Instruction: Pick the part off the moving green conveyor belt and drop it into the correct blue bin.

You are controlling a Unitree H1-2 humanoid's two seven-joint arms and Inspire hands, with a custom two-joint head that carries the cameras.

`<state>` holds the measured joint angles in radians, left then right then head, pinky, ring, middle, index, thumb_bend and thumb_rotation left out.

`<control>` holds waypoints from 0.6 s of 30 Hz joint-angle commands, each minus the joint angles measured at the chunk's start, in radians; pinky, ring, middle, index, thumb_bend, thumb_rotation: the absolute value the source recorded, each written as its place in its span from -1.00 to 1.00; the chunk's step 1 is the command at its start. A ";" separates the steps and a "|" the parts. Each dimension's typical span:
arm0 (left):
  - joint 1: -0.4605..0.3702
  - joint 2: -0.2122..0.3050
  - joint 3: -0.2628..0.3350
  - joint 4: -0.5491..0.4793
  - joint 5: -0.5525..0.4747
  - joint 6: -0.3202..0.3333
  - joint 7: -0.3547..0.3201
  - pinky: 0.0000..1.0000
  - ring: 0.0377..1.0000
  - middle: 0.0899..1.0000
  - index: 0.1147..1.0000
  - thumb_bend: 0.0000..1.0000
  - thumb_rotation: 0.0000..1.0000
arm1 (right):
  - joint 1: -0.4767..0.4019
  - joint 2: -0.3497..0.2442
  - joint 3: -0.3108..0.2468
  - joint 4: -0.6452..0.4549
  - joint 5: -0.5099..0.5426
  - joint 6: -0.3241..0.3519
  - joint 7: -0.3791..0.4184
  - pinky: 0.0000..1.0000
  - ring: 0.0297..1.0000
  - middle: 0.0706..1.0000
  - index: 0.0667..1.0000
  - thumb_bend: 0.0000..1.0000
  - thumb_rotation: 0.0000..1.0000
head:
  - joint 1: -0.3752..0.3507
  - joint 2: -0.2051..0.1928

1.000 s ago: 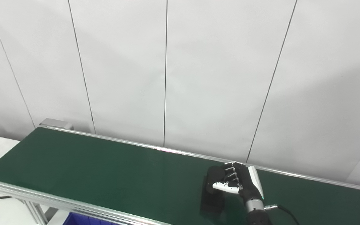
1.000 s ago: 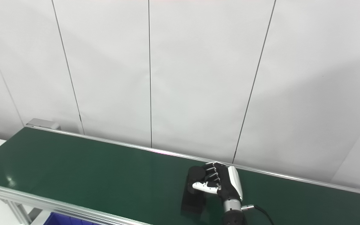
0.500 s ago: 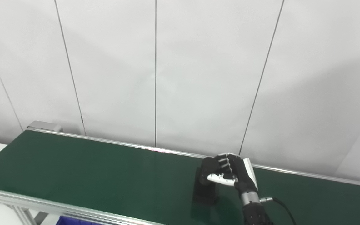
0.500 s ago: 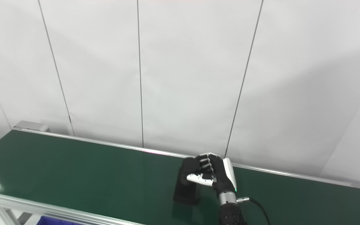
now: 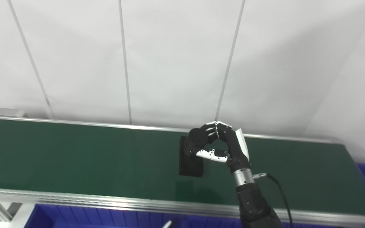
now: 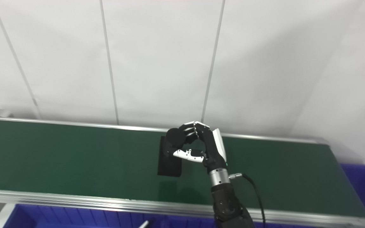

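The right hand (image 5: 223, 146) is over the green conveyor belt (image 5: 74, 158), a little right of the middle of its length and closer to the far edge than to the near edge. Its arm comes up from the bottom of the picture and crosses the near rail of the belt. The fingers (image 5: 208, 131) are curled around the top of a black part (image 5: 191, 155), and the white thumb (image 5: 210, 154) presses on the side of the part that faces the near edge, so the hand is clamped on the part. The upper end of the part looks round and sits inside the fingers; below it there is a dark rectangular block. I cannot tell if this block is the lower body of the part or only its shadow on the belt, and I cannot tell if the part touches the belt or is lifted above it.

A black cable (image 5: 279, 193) goes out from the wrist and hangs toward the near edge of the belt. In front of the near rail, below the belt, there is a blue bin (image 6: 74, 218) with a fingertip of the left hand showing over it. Another blue bin (image 6: 364, 180) shows beyond the right end of the belt. Behind the far edge stands a white panelled wall (image 5: 176, 63). Only a fingertip of the left hand is in both views.
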<state>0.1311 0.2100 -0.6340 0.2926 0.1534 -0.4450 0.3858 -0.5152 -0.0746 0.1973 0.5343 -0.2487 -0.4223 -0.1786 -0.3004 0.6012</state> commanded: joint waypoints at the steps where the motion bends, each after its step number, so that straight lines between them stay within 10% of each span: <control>1: 0.004 0.016 0.018 -0.051 -0.003 -0.025 -0.018 1.00 0.99 0.99 0.93 0.50 1.00 | 0.017 -0.021 -0.028 -0.114 0.001 0.027 0.014 -0.30 -0.22 -0.11 0.00 0.03 -1.00 | -0.033 0.015; 18: 0.079 0.012 0.214 -0.151 -0.110 -0.025 -0.249 0.90 0.94 0.94 0.89 0.67 1.00 | 0.419 -0.096 -0.186 -0.626 -0.030 0.231 0.061 -0.28 -0.21 -0.10 -0.01 0.03 -1.00 | -0.187 0.057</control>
<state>0.2119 0.2298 -0.4330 0.1853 0.0502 -0.4447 0.1655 -0.0910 -0.1629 0.0240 -0.0421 -0.2782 -0.2094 -0.1204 -0.4832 0.6565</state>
